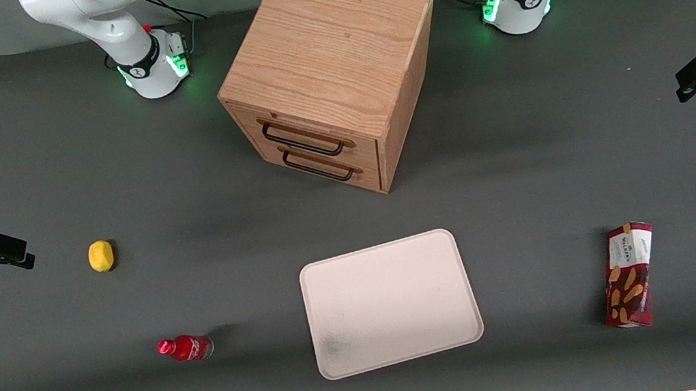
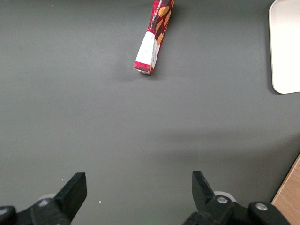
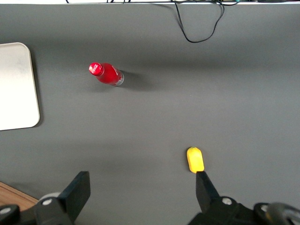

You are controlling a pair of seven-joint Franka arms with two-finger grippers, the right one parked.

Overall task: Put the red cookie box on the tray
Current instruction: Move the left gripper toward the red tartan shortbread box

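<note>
Red cookie box (image 1: 630, 275) lies well apart from open-fingered end effector (image 1: 683, 84).

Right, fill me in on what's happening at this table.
Nothing is being held yet. The left arm's gripper hangs above bare table at the working arm's end, jaws open and empty. The red cookie box lies flat on the table, nearer the front camera than the gripper and apart from the tray, which has nothing on it. A wooden drawer cabinet, a lemon and a small red bottle sit untouched.
</note>
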